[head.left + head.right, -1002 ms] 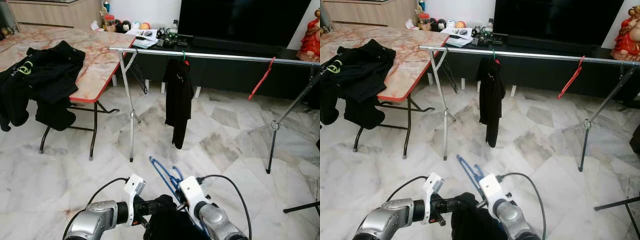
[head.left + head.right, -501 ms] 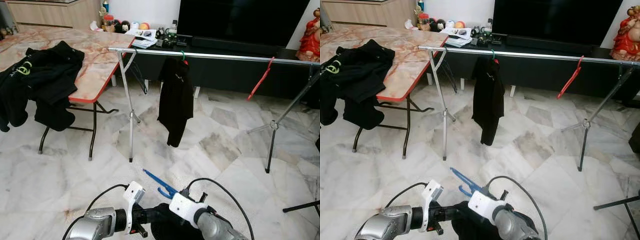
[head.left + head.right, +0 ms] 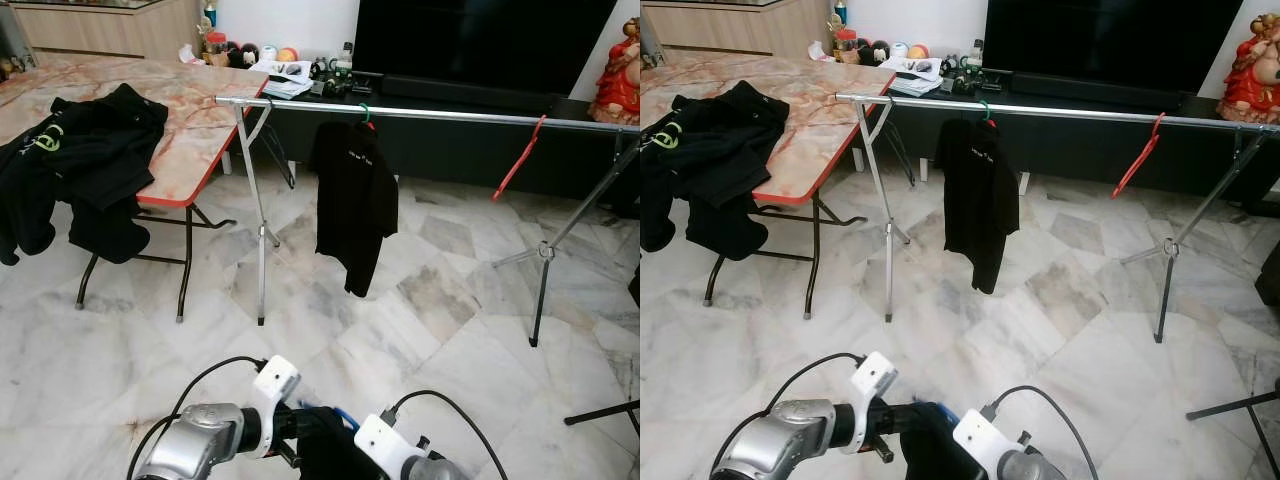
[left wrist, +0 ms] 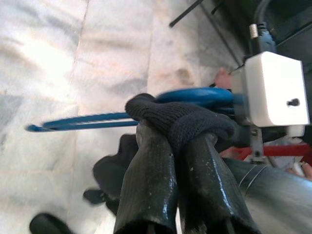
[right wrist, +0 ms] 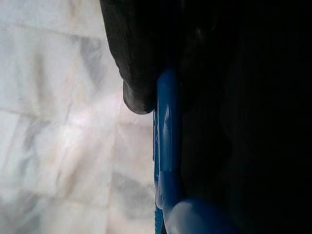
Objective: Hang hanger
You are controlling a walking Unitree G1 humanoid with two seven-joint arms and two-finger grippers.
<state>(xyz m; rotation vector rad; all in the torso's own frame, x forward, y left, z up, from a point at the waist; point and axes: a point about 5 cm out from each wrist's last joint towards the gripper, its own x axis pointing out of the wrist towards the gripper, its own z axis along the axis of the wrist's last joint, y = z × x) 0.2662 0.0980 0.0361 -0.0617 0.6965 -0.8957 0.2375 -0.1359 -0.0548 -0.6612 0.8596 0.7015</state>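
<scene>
Holding a bit of black cloth [image 4: 183, 122], the left gripper [image 4: 170, 146] has its two fingers [image 4: 146, 180] pinched together with the dark knit fabric draped over the tips. Right behind it runs the blue hanger [image 4: 97, 119], low in front of the robot's chest over the marble floor [image 3: 400, 320].

The right gripper [image 5: 146, 92] sits right against that hanger, with the blue bar along one dark finger, but it's way too dark and close to tell if it's actually clamped or loose. From the head camera both arms are bunched together at the bottom, left arm [image 3: 200, 445] and right arm [image 3: 400, 460], with a sliver of blue between them and the black cloth under both.

Further out there's the metal rail [image 3: 450, 113] on tripod legs. A black shirt [image 3: 355, 200] hangs from it on a green hanger [image 3: 365, 110], and a red hanger [image 3: 518, 155] hangs tilted further toward the right.

Off to the left is the desk [image 3: 190, 110] with a pile of black clothes [image 3: 80, 150] spilling over its edge. A TV [image 3: 480, 45] stands behind the rail.
</scene>
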